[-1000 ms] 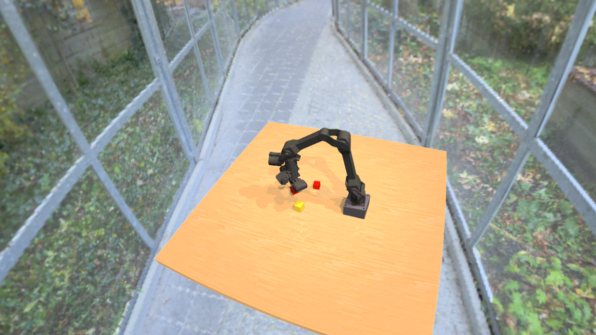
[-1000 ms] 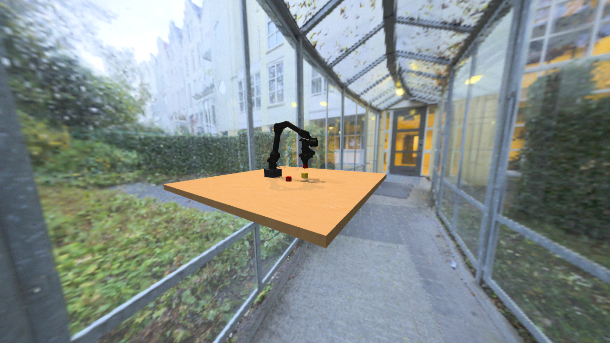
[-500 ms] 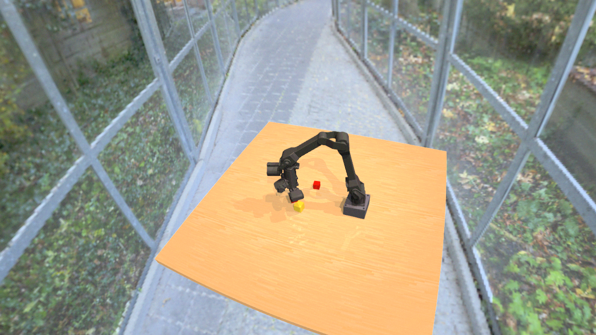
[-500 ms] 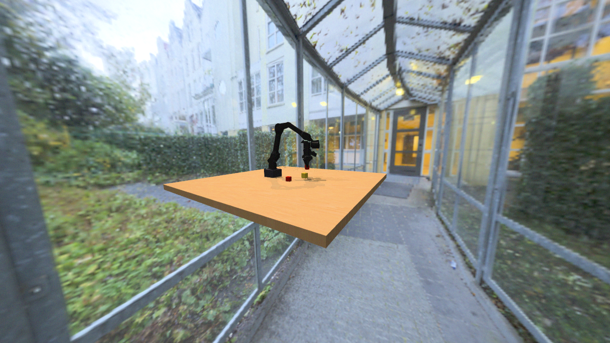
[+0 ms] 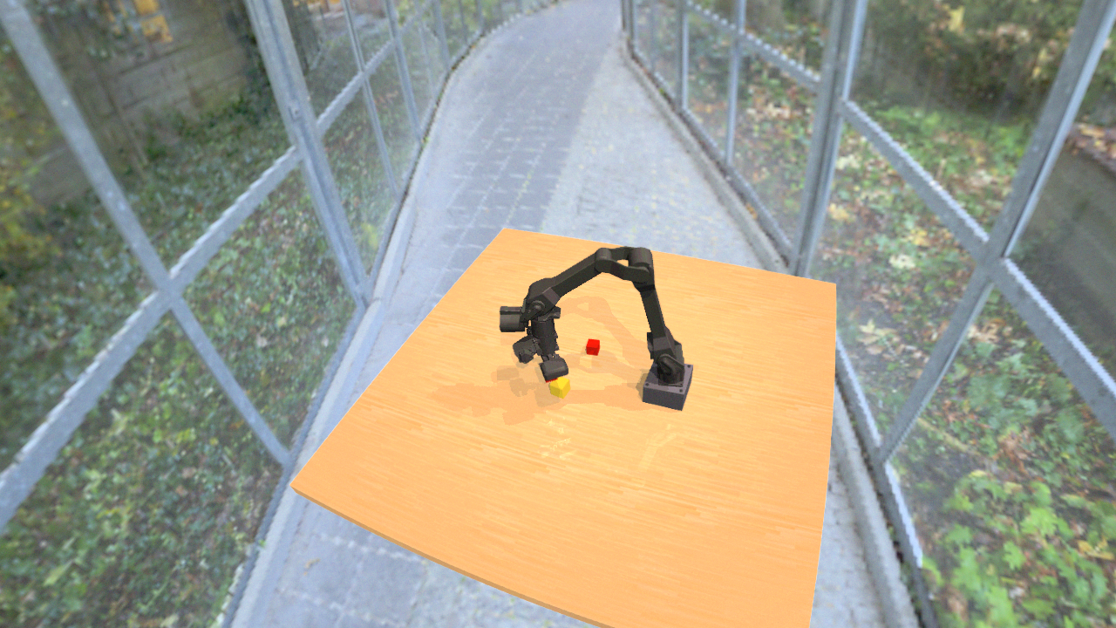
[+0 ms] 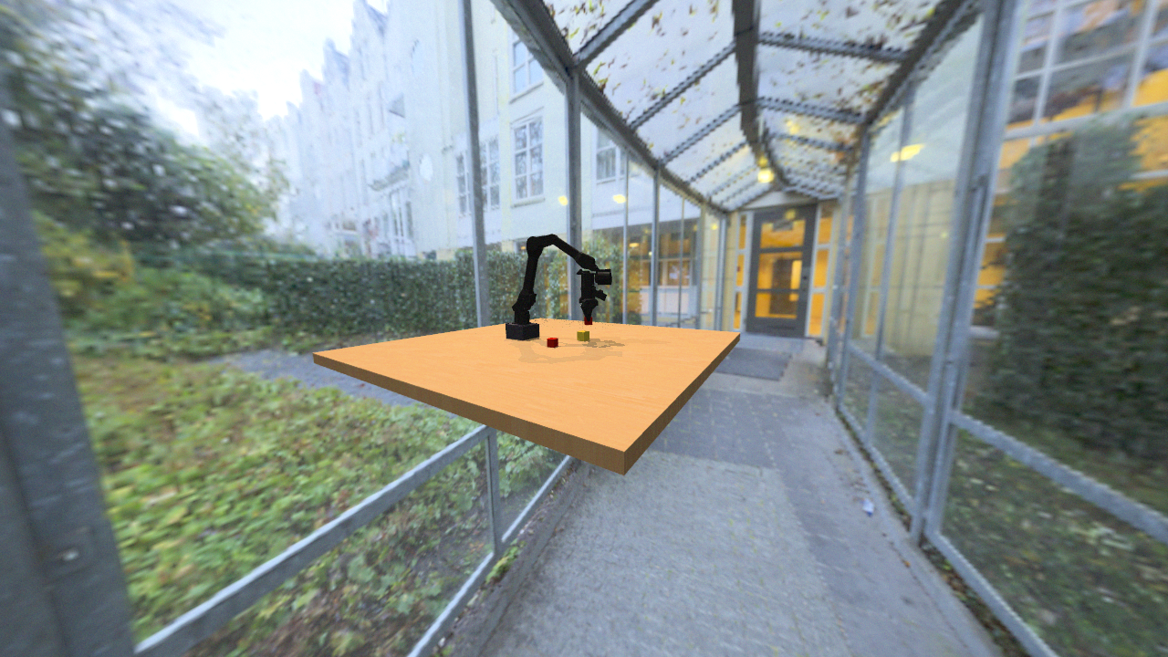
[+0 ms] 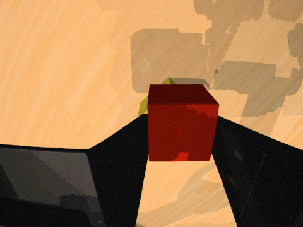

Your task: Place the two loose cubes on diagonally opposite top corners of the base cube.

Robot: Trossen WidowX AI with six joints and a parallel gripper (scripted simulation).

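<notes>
Three cubes can be counted: two red and one yellow. One red cube (image 7: 181, 123) is clamped between the two black fingers of the single hand (image 5: 543, 365); the second red cube (image 5: 593, 346) sits on the table (image 5: 702, 484). The one yellow cube (image 5: 558, 386) also stands on the table, mostly hidden behind the held red cube in the wrist view. There is one arm (image 5: 624, 265) on one base (image 5: 680, 399), and one table.
</notes>
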